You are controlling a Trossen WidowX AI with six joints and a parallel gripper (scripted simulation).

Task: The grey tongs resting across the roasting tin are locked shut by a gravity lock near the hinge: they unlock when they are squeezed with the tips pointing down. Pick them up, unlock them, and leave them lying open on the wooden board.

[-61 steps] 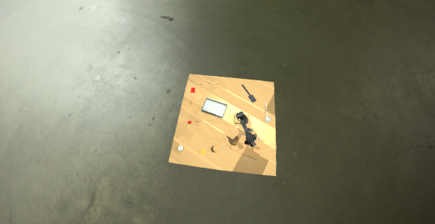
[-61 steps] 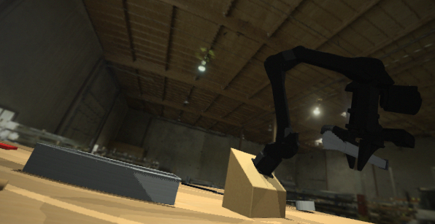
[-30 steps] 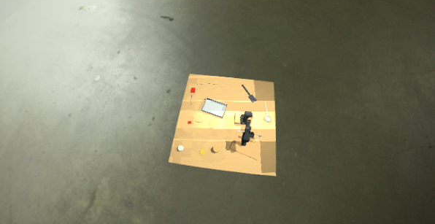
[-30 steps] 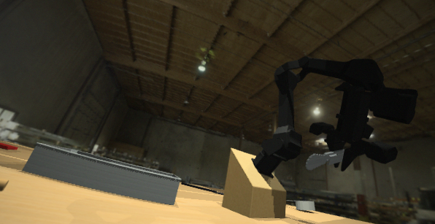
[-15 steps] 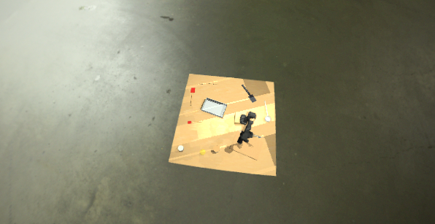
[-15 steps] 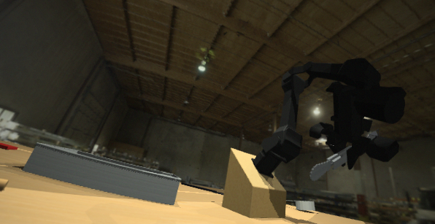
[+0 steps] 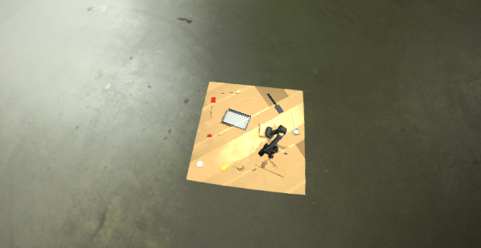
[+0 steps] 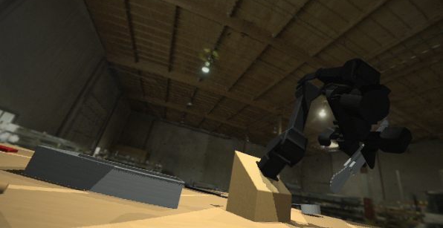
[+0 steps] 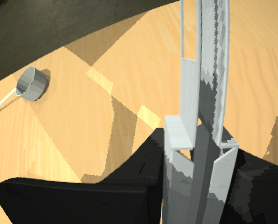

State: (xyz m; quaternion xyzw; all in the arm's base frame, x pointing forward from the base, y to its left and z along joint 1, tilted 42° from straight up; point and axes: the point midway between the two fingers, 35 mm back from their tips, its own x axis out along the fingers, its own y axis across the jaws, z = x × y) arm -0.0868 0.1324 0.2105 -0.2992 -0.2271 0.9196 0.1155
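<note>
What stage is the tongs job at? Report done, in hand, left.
Done: the tongs are off the roasting tin, clamped in the claw. In hand: they hang in the air, tips slanting down, arms close together, so unlocking is not visibly finished. Left: set them open on the wooden board, then release.

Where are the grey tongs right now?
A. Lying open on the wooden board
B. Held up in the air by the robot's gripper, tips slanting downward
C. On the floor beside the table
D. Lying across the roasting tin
B: the gripper is shut on the grey tongs, which hang in the air with their tips slanting down, away from the roasting tin.
</note>
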